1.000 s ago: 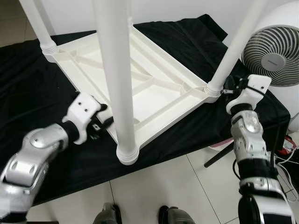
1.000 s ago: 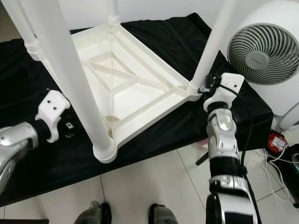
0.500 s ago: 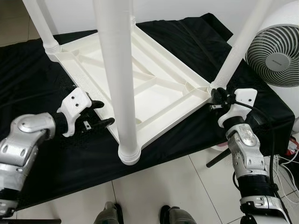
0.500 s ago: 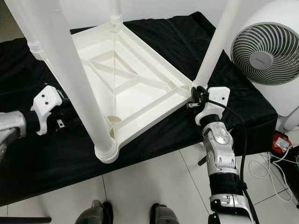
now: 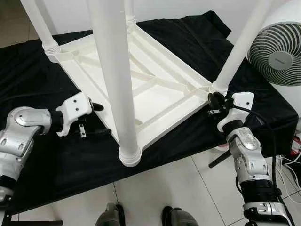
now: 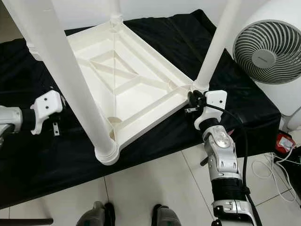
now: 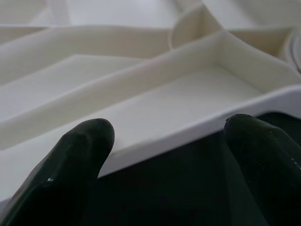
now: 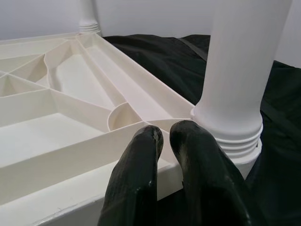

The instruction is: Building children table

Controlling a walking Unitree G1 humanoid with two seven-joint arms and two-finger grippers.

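The children's table [image 5: 141, 80] looks nearly built: it lies upside down across the centre of the frame on a black cloth [image 5: 42, 155] draped over the low surface, and all four legs already stand up out of their corner sockets. The nearest leg [image 5: 113, 80] rises through the middle of the frame, another leg [image 5: 242, 44] climbs at upper right, and two more sit at upper left and top centre. What seems left is a last check of the joints and turning it upright.

The left end effector [image 5: 96, 120], at middle left, has its fingers spread apart, side by side along the outer edge of the rim of the tabletop. The right end effector [image 6: 192, 100], at centre right, has its fingers drawn together, tips against the rim corner just beside the base of the right-hand leg; I cannot tell if anything is pinched.

The table is smooth, matte white plastic; its underside is a tray of ribs crossing in diagonals, with curved gussets at the corners. The legs are round tubes ending in ringed collars. A white fan [image 5: 277, 47] stands at upper right.
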